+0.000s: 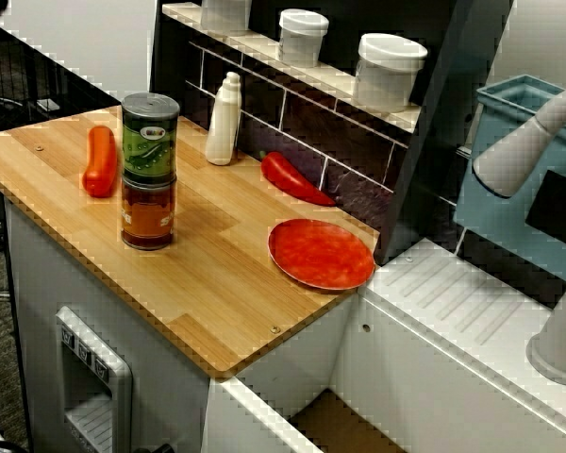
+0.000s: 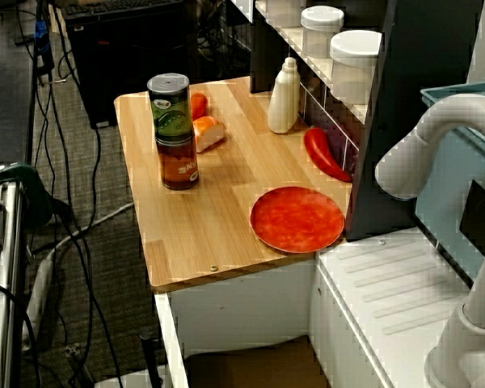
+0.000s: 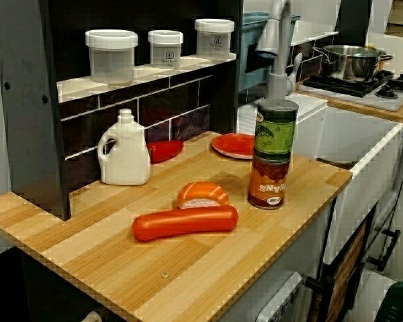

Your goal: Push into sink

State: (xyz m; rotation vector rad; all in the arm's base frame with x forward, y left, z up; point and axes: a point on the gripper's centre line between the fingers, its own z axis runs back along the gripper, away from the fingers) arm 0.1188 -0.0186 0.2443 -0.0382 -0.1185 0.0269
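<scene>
— Well, what does the view from above show?
— A wooden counter (image 1: pixel 217 302) with two cans (image 1: pixel 149 170) stacked upright, green on brown. A sausage (image 1: pixel 100 160) lies just beside them on the far side. A white bottle (image 1: pixel 224 121) and a red pepper (image 1: pixel 295 179) sit against the tiled back wall. A red plate (image 1: pixel 321 253) lies flat at the counter's corner nearest the sink (image 1: pixel 434 311).
— And the sink itself?
— Right next to the counter: a ridged white drainboard, and a brownish basin bottom at the lower edge. The grey faucet (image 1: pixel 524 146) curves over it, and a teal bin (image 1: pixel 509 222) stands behind. Three white jars (image 1: pixel 389 71) line the shelf.
— The view from the sink end?
— The plate's edge reaches the counter's rim beside the drainboard. An orange-and-white food piece (image 2: pixel 208 132) lies just behind the cans, with the sausage mostly hidden past it. The pepper leans at the wall, near the plate but apart from it.
— The low side view?
— The sausage lies nearest, with the food piece just behind it. The cans stand near the front edge, with the plate behind them. The sink's white wall rises beyond the counter's end. A steel pot (image 3: pixel 352 62) sits on a stove past it.
— The claw?
— No view shows it, so I can't tell whether it's spread or pressed together.
</scene>
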